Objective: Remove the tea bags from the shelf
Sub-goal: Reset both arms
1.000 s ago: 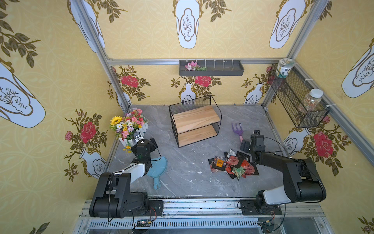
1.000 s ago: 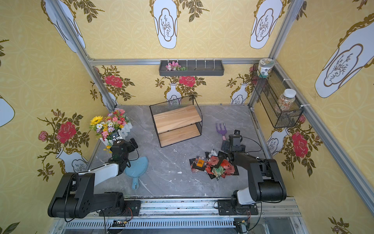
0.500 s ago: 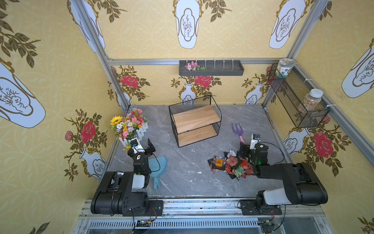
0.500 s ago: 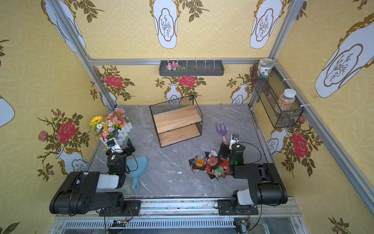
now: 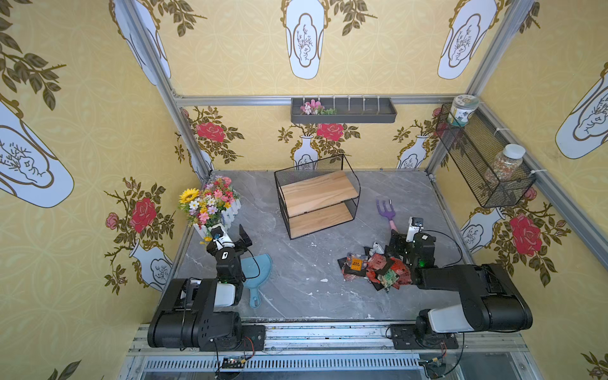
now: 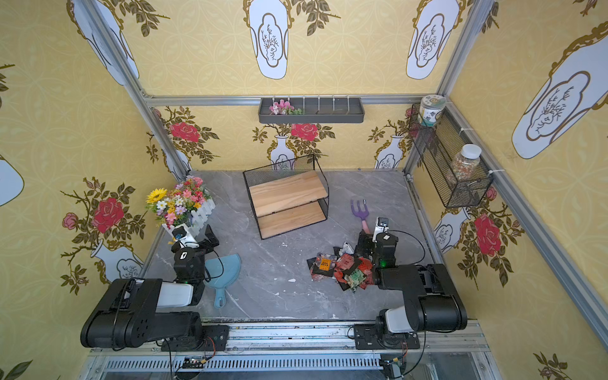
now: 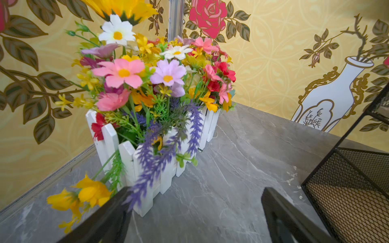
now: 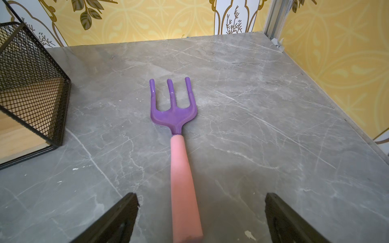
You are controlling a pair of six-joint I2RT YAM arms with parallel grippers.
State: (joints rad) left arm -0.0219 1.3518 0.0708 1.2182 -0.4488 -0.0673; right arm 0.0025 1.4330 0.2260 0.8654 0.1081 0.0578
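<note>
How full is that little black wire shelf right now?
Empty. Both wooden boards of the shelf lie bare in both top views; the tea bags sit piled on the table instead.

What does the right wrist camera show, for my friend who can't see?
A purple garden fork with a pink handle lies on the grey marble table, just ahead of the right gripper's open black fingers. A corner of the black wire shelf shows nearby.

Yellow floral walls; grey marble tbl
</note>
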